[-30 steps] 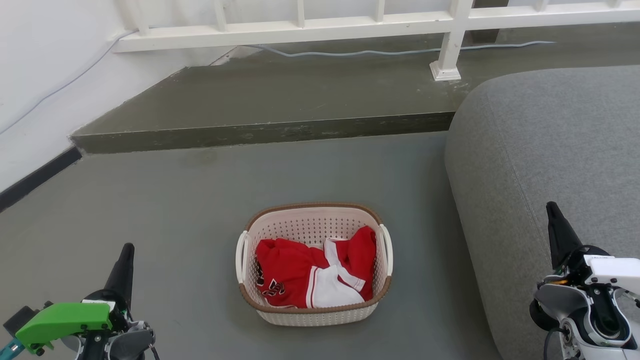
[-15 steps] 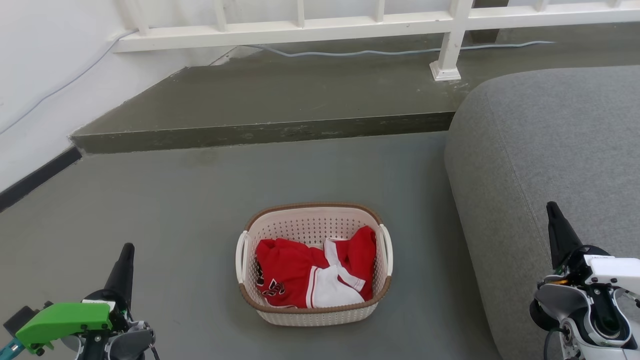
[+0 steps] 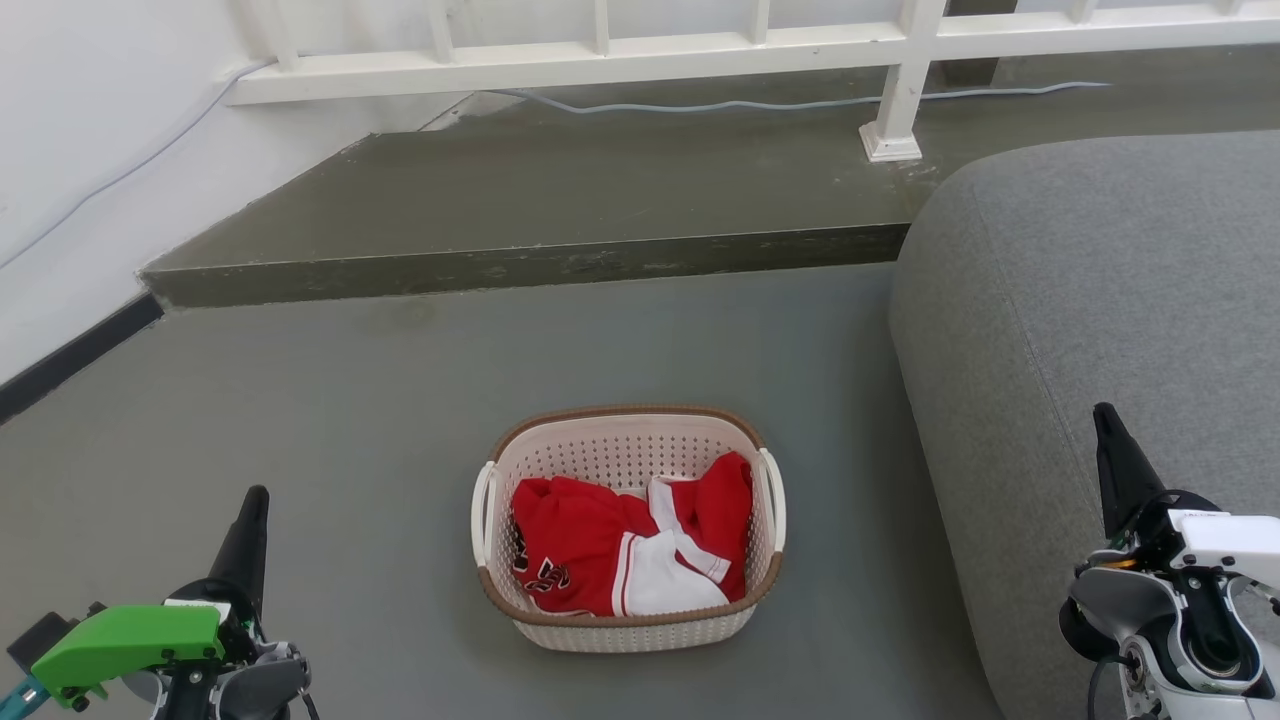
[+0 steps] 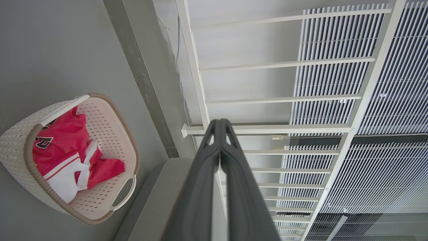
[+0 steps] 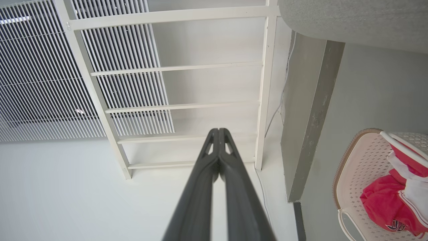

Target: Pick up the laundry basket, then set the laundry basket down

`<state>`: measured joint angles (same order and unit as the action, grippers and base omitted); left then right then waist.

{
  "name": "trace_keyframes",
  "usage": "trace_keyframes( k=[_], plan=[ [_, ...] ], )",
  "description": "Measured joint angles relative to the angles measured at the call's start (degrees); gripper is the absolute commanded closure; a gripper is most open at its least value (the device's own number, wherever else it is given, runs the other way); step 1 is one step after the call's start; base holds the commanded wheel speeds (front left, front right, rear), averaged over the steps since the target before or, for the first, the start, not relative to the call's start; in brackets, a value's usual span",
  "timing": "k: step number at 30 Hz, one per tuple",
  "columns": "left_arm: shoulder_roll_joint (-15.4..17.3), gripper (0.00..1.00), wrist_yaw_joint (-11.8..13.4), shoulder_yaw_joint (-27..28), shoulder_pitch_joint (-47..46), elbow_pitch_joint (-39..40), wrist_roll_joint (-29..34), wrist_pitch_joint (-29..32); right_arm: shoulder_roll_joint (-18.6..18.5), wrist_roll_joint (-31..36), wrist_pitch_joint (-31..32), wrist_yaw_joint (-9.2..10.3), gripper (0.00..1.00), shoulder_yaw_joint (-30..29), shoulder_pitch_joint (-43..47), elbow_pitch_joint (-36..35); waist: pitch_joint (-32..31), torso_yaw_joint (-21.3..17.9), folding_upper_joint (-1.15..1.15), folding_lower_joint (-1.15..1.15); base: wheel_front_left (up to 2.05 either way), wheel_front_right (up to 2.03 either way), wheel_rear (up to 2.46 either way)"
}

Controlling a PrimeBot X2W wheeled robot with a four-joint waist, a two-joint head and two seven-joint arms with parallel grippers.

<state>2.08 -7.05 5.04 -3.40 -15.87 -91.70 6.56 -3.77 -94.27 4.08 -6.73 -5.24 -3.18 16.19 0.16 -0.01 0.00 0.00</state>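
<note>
Head view: laundry basket on floor, lower centre, near sofa; left tool and right tool well apart from it. Risk, judged: an uneven lift at the handles tips the basket, spilling red clothes.
Left wrist view: left tool closed, empty; garment print unreadable.
Right wrist view: right tool closed, empty.

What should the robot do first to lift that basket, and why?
Probably bring both arms inward toward the white side handles of the laundry basket. It sits untouched on the floor between them, while the left gripper and right gripper hang well out to either side, both shut.
</note>
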Motion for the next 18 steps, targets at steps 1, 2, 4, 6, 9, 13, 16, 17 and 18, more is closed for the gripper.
trace_keyframes(
  k=[1, 2, 4, 6, 9, 13, 16, 17, 18],
  plan=[
    [0.0, 1.0, 0.0, 0.0, 0.0, 0.0, 0.0, 0.0, 0.0, 0.0, 0.0, 0.0, 1.0, 0.0, -0.01, 0.0, 0.0, 0.0, 0.0, 0.0, 0.0, 0.0, 0.0],
    [0.0, 1.0, 0.0, 0.0, 0.0, 0.0, 0.0, 0.0, 0.01, 0.0, 0.0, 0.0, 1.0, 0.0, -0.01, 0.0, 0.0, 0.0, 0.0, 0.0, 0.0, 0.0, 0.0],
    [0.0, 1.0, 0.0, 0.0, 0.0, 0.0, 0.0, 0.0, 0.01, 0.0, 0.0, 0.0, 1.0, 0.0, -0.01, -0.01, 0.0, 0.0, 0.0, 0.0, 0.0, 0.0, 0.0],
    [0.0, 1.0, 0.0, 0.0, 0.0, 0.0, 0.0, 0.0, 0.01, 0.0, 0.0, 0.0, 1.0, -0.01, -0.01, -0.01, 0.0, 0.0, 0.0, 0.0, 0.0, 0.0, 0.0],
    [0.0, 1.0, 0.0, 0.0, 0.0, 0.0, 0.0, 0.0, 0.02, 0.0, 0.0, 0.0, 1.0, -0.02, -0.01, -0.01, 0.0, 0.0, 0.0, 0.0, 0.0, 0.0, 0.0],
    [0.0, 1.0, 0.0, 0.0, 0.0, 0.0, 0.0, 0.0, 0.02, 0.0, 0.0, 0.0, 1.0, -0.03, -0.01, -0.02, 0.0, 0.0, 0.0, 0.0, 0.0, 0.0, 0.0],
    [0.0, 1.0, 0.0, 0.0, 0.0, 0.01, 0.0, 0.0, 0.03, 0.0, 0.0, 0.0, 1.0, -0.03, -0.01, -0.02, 0.0, 0.0, 0.0, 0.0, 0.0, 0.0, 0.0],
    [0.0, 1.0, 0.0, 0.0, 0.0, 0.01, 0.0, 0.0, 0.03, 0.0, 0.0, 0.0, 1.0, -0.04, -0.01, -0.02, 0.0, 0.0, 0.0, 0.0, 0.0, 0.0, 0.0],
    [0.0, 1.0, 0.0, 0.0, 0.0, 0.01, 0.0, 0.0, 0.03, 0.0, 0.0, 0.0, 1.0, -0.04, -0.01, -0.02, 0.0, 0.0, 0.0, 0.0, 0.0, 0.0, 0.0]
  ],
)
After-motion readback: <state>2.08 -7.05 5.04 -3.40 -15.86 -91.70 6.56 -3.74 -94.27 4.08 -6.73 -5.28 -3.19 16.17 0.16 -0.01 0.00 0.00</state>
